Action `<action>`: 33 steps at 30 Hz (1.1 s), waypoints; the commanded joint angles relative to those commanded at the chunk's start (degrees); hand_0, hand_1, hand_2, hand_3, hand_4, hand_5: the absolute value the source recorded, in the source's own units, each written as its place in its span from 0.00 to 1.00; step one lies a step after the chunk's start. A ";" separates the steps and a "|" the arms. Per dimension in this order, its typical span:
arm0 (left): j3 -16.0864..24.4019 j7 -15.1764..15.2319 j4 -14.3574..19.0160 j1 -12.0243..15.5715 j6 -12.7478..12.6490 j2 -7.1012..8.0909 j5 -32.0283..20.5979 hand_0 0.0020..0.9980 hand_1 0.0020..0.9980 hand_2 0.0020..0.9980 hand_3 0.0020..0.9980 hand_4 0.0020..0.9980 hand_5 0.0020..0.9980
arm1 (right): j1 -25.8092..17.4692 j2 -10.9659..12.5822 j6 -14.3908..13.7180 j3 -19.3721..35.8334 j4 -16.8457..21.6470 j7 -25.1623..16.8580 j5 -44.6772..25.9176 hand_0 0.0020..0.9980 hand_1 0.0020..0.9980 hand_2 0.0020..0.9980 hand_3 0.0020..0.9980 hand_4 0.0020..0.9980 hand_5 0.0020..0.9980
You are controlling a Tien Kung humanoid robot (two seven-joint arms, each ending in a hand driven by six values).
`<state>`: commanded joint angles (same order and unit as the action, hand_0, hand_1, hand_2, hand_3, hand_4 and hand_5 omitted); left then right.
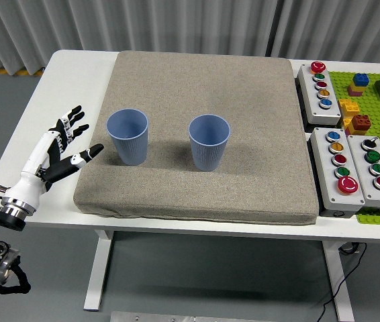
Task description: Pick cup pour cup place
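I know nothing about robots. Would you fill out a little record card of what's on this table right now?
Surface: grey pad on a white table
Cups: left blue cup and right blue cup, both upright, standing apart
Left hand: fingers spread, holding nothing, beside the pad's left edge, pointing toward the left blue cup
Right hand: out of view
Right side: button boxes, green brick plate
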<state>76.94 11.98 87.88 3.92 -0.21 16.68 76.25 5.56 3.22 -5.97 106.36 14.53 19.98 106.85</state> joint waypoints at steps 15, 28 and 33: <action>-2.79 0.21 -7.66 -5.10 -1.55 -1.10 3.09 0.95 0.95 1.00 1.00 1.00 0.37 | 0.29 -0.03 0.04 -0.08 -0.13 -0.23 -0.24 0.65 0.65 0.59 0.60 0.00 0.17; -7.15 0.78 -13.54 -10.62 -1.56 -1.23 3.73 0.95 0.94 1.00 1.00 1.00 0.37 | 0.67 -0.02 0.04 -0.13 -0.18 -0.33 -0.38 0.65 0.65 0.59 0.60 0.00 0.15; -7.80 0.97 -15.27 -12.21 -1.27 -1.69 3.41 0.95 0.94 1.00 1.00 1.00 0.38 | 0.72 -0.01 0.14 0.01 -0.18 -0.37 -0.10 0.65 0.65 0.59 0.60 0.00 0.15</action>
<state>69.14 12.95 72.61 -8.29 -1.48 14.99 79.65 6.28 3.21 -5.83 106.37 14.36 19.60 106.74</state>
